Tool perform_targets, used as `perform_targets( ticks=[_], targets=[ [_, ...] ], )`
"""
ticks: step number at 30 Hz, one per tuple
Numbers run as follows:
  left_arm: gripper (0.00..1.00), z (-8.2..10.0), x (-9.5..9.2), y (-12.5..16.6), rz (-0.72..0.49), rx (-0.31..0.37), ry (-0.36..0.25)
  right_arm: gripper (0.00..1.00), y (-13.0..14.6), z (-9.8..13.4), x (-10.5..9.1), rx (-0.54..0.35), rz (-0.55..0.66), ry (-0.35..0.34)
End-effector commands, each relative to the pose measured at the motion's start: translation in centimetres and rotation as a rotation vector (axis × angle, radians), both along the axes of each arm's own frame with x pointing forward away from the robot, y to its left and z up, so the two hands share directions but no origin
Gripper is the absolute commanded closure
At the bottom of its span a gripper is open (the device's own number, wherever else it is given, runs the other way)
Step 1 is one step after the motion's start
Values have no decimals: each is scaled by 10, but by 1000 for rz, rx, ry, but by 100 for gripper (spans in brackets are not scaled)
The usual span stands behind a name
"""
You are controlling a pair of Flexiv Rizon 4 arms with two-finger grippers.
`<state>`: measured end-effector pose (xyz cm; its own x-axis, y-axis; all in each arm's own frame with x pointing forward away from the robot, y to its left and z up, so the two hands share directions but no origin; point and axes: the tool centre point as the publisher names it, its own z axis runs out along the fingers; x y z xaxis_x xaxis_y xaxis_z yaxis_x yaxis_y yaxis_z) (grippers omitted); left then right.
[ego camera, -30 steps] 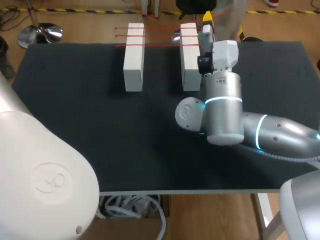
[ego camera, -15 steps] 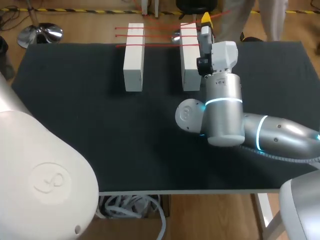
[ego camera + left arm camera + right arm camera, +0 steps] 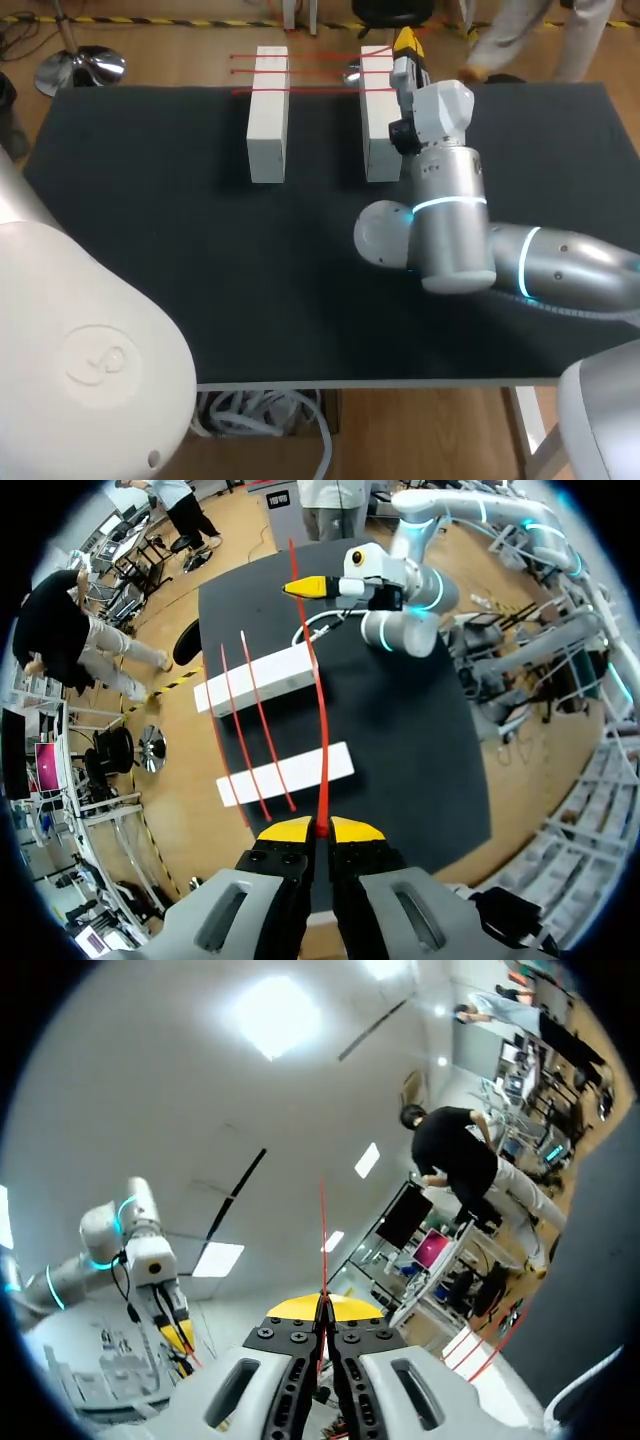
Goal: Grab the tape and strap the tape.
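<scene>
Two white blocks (image 3: 268, 115) (image 3: 378, 115) stand side by side near the table's far edge. Three red tapes (image 3: 320, 71) lie stretched across both of them. My right gripper (image 3: 407, 45) hovers by the far end of the right block, shut on one end of a fourth red tape (image 3: 318, 730). That tape runs taut above the blocks to my left gripper (image 3: 320, 830), which is shut on its other end. In the left wrist view the blocks (image 3: 270, 677) (image 3: 290, 773) lie under the tape, with my right gripper (image 3: 305, 585) ahead. The right gripper (image 3: 322, 1305) shows the thin tape (image 3: 322, 1230) leaving its closed tips.
The black table (image 3: 200, 260) stretches wide in front of the blocks. My right arm's elbow (image 3: 445, 230) hangs over its right middle. My left arm's white casing (image 3: 80, 350) fills the near left corner.
My right gripper has shifted slightly left, still holding the tape. The blocks and the three lying tapes have not moved.
</scene>
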<state>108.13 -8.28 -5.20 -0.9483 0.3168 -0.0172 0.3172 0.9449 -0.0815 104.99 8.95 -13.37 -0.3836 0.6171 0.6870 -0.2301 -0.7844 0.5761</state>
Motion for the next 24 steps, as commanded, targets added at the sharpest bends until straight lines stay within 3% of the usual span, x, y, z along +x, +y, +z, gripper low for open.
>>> perform_targets(
  ticks=[1,5,6,11,12,15,16,17,19,24],
  targets=[
    [100,1,0,-1,1,4,3,100,-16,20,-2,-205,96,-64],
    [100,1,0,-1,1,4,3,100,-15,46,-2,-278,69,-109],
    [100,1,0,-1,1,4,3,100,-15,51,-2,-300,65,-94],
    [100,1,0,-1,1,4,3,100,-11,67,-5,-295,58,-138],
    [100,1,0,-1,1,4,3,100,-11,69,-5,-309,65,-105],
    [100,1,0,-1,1,4,3,100,-7,75,-7,-331,50,-134],
    [100,1,0,-1,1,4,3,100,-6,77,-7,-399,49,-86],
    [100,1,0,-1,1,4,3,100,-5,79,-7,-419,28,-83],
    [100,1,0,-1,1,4,3,100,-4,81,-8,-487,-43,17],
    [100,1,0,-1,1,4,3,100,-3,84,-8,-498,-132,164]
  ],
)
